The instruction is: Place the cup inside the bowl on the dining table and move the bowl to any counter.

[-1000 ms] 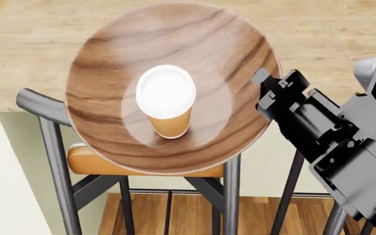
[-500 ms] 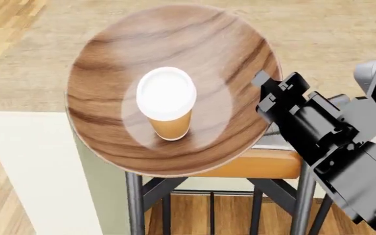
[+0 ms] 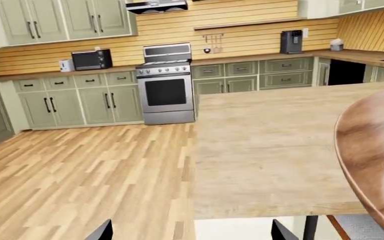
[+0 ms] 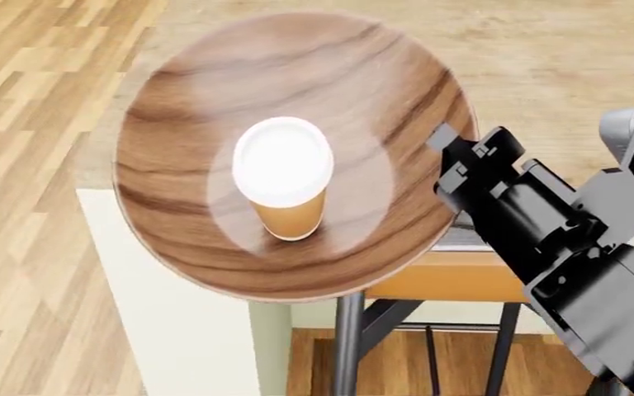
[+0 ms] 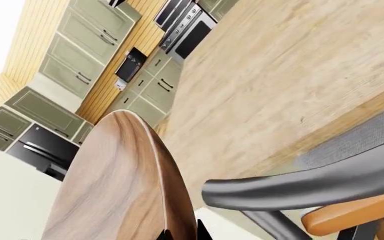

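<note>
The right gripper (image 4: 446, 165) pinches the rim of the bowl (image 4: 395, 99); the cup (image 4: 284, 188) stands upright inside it; the left gripper's fingers are unclear.

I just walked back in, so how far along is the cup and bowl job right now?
Done: the cup stands upright inside the bowl. In hand: the right gripper is at the bowl's rim, apparently holding it raised past the dining table edge, above a chair and floor. Left: carrying it to the counter across the kitchen and setting it down.
</note>
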